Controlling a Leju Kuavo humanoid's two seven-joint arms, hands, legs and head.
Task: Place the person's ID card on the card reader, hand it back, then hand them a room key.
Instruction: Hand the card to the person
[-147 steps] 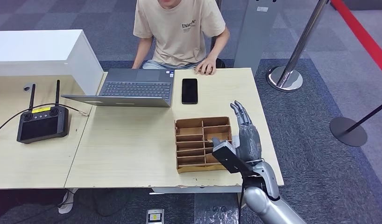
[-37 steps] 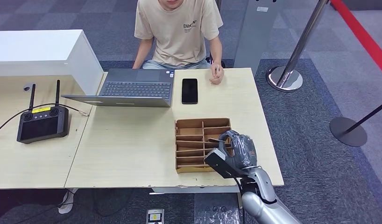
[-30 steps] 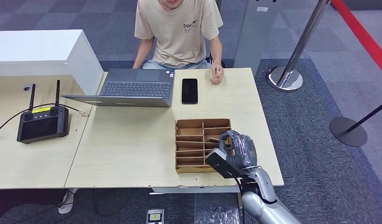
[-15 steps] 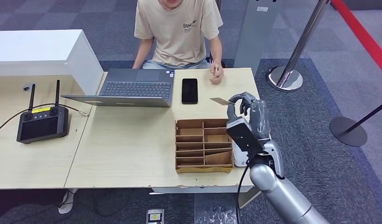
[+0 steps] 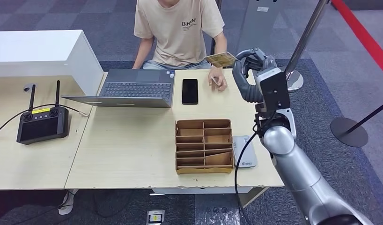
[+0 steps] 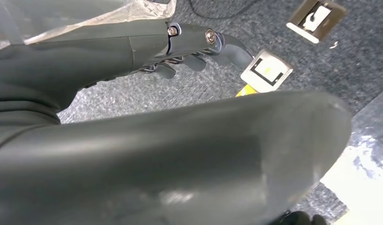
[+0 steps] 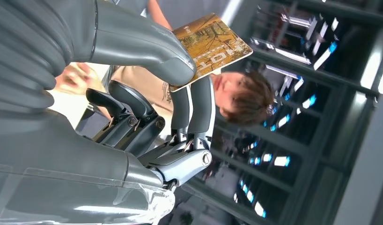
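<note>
My right hand [image 5: 251,64] is raised above the table's far right edge and pinches a yellow-brown patterned card [image 5: 220,59] between thumb and fingers. The card is held flat, out toward the person in a beige shirt [image 5: 180,28]. The right wrist view shows the thumb on top of the card [image 7: 213,44] and fingers [image 7: 194,105] beneath it. The person's hand [image 5: 217,79] rests on the table just below the card. A grey-white card reader [image 5: 246,152] lies on the table right of the wooden organizer [image 5: 204,169]. My left hand [image 6: 189,51] hangs over the floor, holding nothing.
A black phone [image 5: 190,91] and an open laptop [image 5: 136,87] lie at the table's far side. A black controller with antennas [image 5: 42,124] sits on the left table, near a white box [image 5: 40,54]. Stanchion bases [image 5: 285,77] stand on the carpet to the right.
My right hand lifted out of the organizer with the card and carried it up and away toward the person. The card reader, hidden by the hand before, now shows.
</note>
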